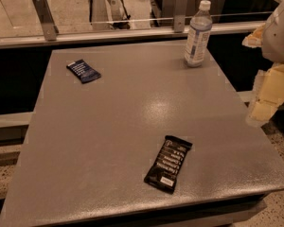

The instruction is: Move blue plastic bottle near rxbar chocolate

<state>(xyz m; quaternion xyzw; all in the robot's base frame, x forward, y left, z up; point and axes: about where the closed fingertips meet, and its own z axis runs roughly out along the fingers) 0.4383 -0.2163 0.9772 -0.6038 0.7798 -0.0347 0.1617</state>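
The blue plastic bottle (197, 33) stands upright near the table's far right corner, clear with a white cap and a pale label. The rxbar chocolate (168, 163), a flat black wrapper with white lettering, lies near the front edge, right of centre. My gripper (265, 100) is at the right edge of the view, beyond the table's right side, well to the right of and nearer than the bottle. It touches nothing.
A smaller dark blue wrapper (84, 71) lies at the far left of the grey table (109, 126). A glass railing with metal posts (44, 15) runs behind the table. The floor drops away on the right and front.
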